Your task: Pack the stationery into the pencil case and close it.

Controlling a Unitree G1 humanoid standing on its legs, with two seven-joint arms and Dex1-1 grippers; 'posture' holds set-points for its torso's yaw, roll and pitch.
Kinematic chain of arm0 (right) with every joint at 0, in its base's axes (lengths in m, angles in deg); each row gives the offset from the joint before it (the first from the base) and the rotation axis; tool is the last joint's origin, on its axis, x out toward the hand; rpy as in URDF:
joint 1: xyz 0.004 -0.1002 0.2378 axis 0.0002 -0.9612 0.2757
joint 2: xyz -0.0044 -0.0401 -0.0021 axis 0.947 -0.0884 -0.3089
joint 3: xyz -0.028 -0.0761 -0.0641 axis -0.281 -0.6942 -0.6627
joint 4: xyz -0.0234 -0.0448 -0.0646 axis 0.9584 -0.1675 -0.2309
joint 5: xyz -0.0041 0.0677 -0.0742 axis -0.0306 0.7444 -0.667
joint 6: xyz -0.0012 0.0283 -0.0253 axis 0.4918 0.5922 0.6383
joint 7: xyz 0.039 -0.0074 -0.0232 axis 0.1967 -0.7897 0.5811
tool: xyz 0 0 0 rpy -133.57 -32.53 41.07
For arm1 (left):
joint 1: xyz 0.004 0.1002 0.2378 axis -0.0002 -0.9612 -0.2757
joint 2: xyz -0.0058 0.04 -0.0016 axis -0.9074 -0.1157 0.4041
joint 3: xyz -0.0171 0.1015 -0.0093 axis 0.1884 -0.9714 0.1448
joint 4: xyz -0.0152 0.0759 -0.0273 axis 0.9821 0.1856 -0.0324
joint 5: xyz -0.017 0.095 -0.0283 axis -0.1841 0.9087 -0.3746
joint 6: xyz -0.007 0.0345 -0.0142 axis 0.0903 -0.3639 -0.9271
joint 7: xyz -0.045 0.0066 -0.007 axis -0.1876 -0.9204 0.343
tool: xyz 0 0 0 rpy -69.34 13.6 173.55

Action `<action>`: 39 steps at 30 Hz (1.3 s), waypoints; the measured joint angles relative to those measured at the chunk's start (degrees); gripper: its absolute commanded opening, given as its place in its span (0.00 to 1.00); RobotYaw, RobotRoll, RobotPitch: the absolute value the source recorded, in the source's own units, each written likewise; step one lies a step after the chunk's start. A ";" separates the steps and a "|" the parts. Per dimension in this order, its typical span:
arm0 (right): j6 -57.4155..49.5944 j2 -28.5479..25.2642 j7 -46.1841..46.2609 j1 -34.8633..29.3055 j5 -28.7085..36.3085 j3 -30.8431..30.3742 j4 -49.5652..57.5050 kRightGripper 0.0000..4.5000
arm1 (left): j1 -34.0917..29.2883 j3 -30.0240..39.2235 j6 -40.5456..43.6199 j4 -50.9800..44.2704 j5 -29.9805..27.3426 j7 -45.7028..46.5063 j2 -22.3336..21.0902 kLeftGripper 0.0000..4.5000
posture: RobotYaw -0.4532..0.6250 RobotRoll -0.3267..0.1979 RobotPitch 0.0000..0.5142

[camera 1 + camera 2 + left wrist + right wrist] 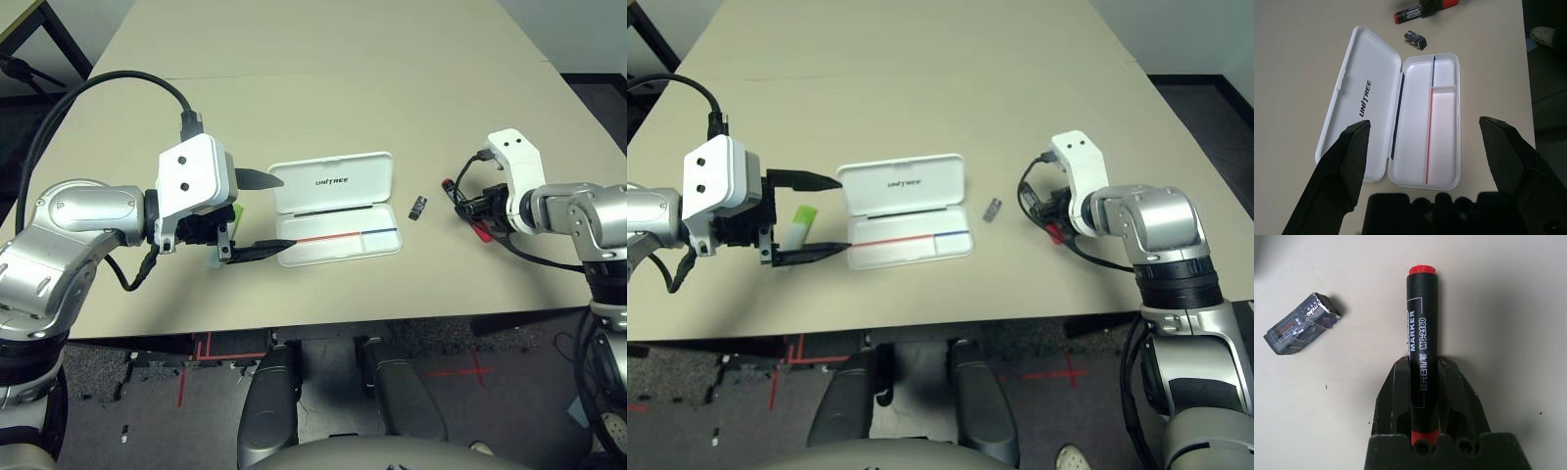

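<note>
Pencil case [338, 208] lay open mid-desk, nearer front edge. Dark block [418, 207] just right of it. Right gripper [1422, 396] was clamped on marker [1421, 338], toward desk's right edge. Highlighter [803, 221] left of case, by wide-open, empty left gripper [257, 213]. Beige desk [323, 78]; dark floor w/ red tape [186, 377].

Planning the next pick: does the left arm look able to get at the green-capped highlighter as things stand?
Probably yes. The highlighter lies on the table right by the left tool, beside the open pencil case, with nothing on top of it. The tool's fingers stand wide apart and hold nothing, though they point past it toward the case.
</note>
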 measured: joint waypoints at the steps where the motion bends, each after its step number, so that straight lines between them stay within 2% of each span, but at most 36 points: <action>1: -0.05 -1.69 -1.21 0.11 0.11 -0.92 0.16 0.11 | 0.00 0.00 0.00 0.00 -0.04 0.02 -0.01 1.00 | 0.43 0.62 0.41; 7: 2.91 -12.63 -10.14 1.99 0.64 -5.29 2.99 0.11 | -0.08 -0.01 0.00 0.01 -0.22 0.02 -0.28 1.00 | 0.43 0.62 0.41; 12: 14.05 -22.06 -23.52 2.84 0.16 -9.56 4.42 0.11 | -0.22 0.00 -0.03 0.02 -0.30 -0.21 -0.60 1.00 | 0.43 0.62 0.40; 16: 25.26 -24.29 -33.62 3.52 -0.97 -10.27 4.10 0.11 | -0.81 0.00 -0.24 0.04 -0.30 -0.31 -0.75 1.00 | 0.43 0.62 0.39; 21: 37.59 -23.26 -42.77 5.50 -3.08 -11.67 1.62 0.11 | -1.14 -0.01 -0.69 0.13 -0.20 -0.35 -0.84 1.00 | 0.43 0.62 0.39; 27: 45.47 -19.13 -49.81 7.08 -5.77 -14.30 1.77 0.11 | -2.11 -0.01 -1.10 0.15 0.05 -0.35 -1.72 1.00 | 0.44 0.62 0.38; 39: 54.50 -4.26 -52.46 16.29 -14.04 -20.08 -6.76 0.11 | -2.74 -0.30 -1.72 0.09 0.80 -0.11 -2.10 1.00 | 0.46 0.62 0.35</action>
